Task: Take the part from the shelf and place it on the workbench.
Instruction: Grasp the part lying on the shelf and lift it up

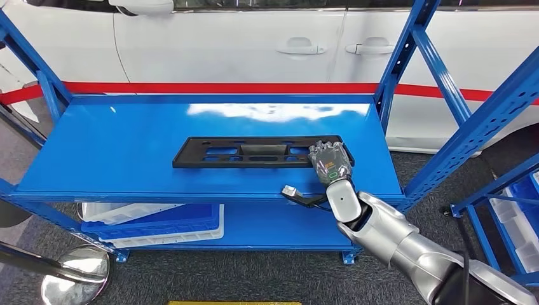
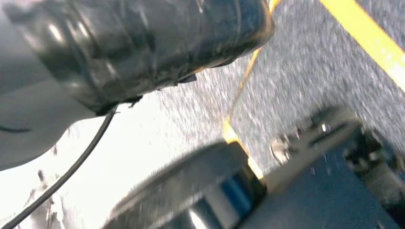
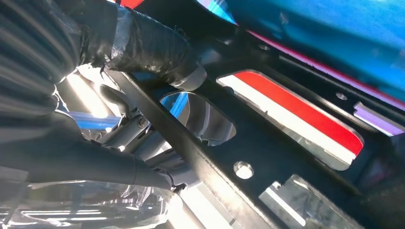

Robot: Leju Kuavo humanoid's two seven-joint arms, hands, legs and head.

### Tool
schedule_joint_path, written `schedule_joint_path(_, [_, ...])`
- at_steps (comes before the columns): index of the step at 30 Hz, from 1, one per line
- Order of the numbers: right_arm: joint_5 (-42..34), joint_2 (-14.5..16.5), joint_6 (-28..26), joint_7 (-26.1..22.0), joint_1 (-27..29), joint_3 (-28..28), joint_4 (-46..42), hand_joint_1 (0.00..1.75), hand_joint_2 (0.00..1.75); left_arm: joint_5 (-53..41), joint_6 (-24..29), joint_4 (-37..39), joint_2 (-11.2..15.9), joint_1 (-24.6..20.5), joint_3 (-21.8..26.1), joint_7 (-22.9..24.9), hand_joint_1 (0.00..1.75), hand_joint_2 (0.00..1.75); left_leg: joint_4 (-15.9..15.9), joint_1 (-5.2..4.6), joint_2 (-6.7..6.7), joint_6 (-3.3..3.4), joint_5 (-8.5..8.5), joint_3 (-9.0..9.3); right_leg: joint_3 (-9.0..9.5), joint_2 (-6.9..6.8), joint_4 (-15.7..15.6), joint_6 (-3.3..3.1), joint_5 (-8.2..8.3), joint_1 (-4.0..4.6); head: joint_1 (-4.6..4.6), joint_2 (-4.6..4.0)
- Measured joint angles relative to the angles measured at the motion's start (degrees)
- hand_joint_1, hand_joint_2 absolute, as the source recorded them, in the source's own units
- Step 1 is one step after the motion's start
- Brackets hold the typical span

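While the black part (image 1: 254,152) was tilted up near the middle of the blue shelf (image 1: 127,152), the right hand (image 1: 330,162) held the part's end nearest the shelf's right-hand upright (image 1: 400,57). In the right wrist view its thumb (image 3: 148,47) and a dark finger (image 3: 95,167) sat on either side of the part's edge bar, closed on it. Blue and white bins (image 1: 152,222) stood on the lower level beneath the shelf's left half.

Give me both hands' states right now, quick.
Right hand: closed around the right end of the black part held tilted up over the blue shelf.
Left hand: open; its wrist view is a blur facing the floor.
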Motion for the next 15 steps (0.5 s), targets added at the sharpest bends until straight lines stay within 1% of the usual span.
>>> schedule_joint_path(2, [0.1, -0.03, -0.18, -0.04, 0.1, 0.0, 0.0, 1.75, 1.75, -0.26, -0.08, 0.0, 0.0, -0.01, 0.0, 0.07, 0.0, 0.0, 0.02, -0.02, 0.0, 0.02, -0.01, -0.01, -0.45, 0.0, 1.02, 0.03, -0.4, -0.01, -0.01, 0.0])
schedule_joint_path(4, [0.46, -0.15, -1.02, -0.15, 0.52, 0.0, -0.01, 1.75, 1.75, -1.07, -0.32, 0.0, 0.0, 0.0, 0.0, 0.18, 0.0, 0.0, 0.07, -0.06, 0.01, 0.1, -0.06, -0.04, -1.73, -0.01, 3.89, 0.15, -1.25, -0.06, -0.02, 0.0])
schedule_joint_path(5, [0.58, -0.42, -3.99, 0.02, 1.13, -0.14, -0.18, 1.75, 1.75, -1.95, -0.48, 0.0, -0.02, 0.01, 0.0, 0.02, 0.0, 0.0, 0.5, -0.01, -0.01, 0.0, -0.35, -0.11, -0.62, -0.05, 1.78, 0.32, 0.33, -0.23, 0.02, 0.0])
schedule_joint_path(6, [0.62, -0.74, -7.79, 0.37, 1.78, -0.39, -0.49, 1.75, 1.75, -2.73, -0.46, 0.0, -0.04, 0.01, 0.0, -0.38, 0.0, 0.0, 1.18, -0.08, -0.06, -0.22, -0.74, -0.34, 0.87, -0.09, -1.25, 0.46, 1.86, -0.31, 0.07, 0.0])
schedule_joint_path(8, [0.88, -1.62, -17.35, 1.69, 3.39, -1.4, -2.02, 1.75, 1.75, -4.29, 0.2, 0.0, -0.09, -0.02, 0.0, -1.79, 0.0, 0.0, 2.65, -0.12, -0.19, -0.72, -1.45, -1.04, 4.31, -0.08, -8.39, 0.25, 5.22, -0.45, 0.15, 0.0])
schedule_joint_path(10, [1.89, -2.43, -22.36, 2.82, 4.6, -2.62, -4.27, 1.75, 1.75, -5.13, 1.25, 0.0, -0.11, 0.02, 0.0, -3.04, 0.0, 0.0, 3.03, -0.15, -0.28, -0.97, -1.47, -1.5, 4.2, -0.01, -8.49, -0.41, 5.04, -0.28, 0.14, 0.0])
schedule_joint_path(11, [2.41, -2.86, -23.55, 3.16, 5.03, -3.24, -5.61, 1.75, 1.75, -5.45, 1.63, 0.0, -0.12, 0.07, 0.0, -3.42, 0.0, 0.0, 3.27, -0.07, -0.28, -1.17, -1.69, -1.63, 4.18, -0.03, -8.58, -0.68, 5.12, -0.3, 0.16, 0.0])
schedule_joint_path(12, [2.76, -3.28, -23.99, 3.32, 5.28, -3.78, -6.88, 1.75, 1.75, -5.67, 1.89, 0.0, -0.13, 0.1, 0.0, -3.67, 0.0, 0.0, 4.02, -0.01, -0.26, -1.47, -2.28, -1.99, 4.23, -0.04, -8.69, -0.95, 5.2, -0.38, 0.12, 0.0])
schedule_joint_path(14, [3.06, -4.01, -24.08, 3.51, 5.53, -4.74, -9.15, 1.75, 1.75, -5.9, 2.2, 0.0, -0.15, 0.07, 0.0, -3.9, 0.0, 0.0, 7.72, 0.26, -0.2, -2.22, -4.6, -3.66, 4.35, -0.04, -8.9, -1.38, 5.32, -0.6, 0.02, 0.0])
schedule_joint_path(15, [3.27, -4.28, -24.44, 3.65, 5.73, -5.16, -10.14, 1.75, 1.75, -5.94, 2.37, 0.0, -0.17, 0.07, 0.0, -3.97, 0.0, 0.0, 11.5, 0.42, -0.19, -2.59, -6.35, -5.43, 4.37, -0.04, -8.91, -1.51, 5.29, -0.59, -0.04, 0.0])
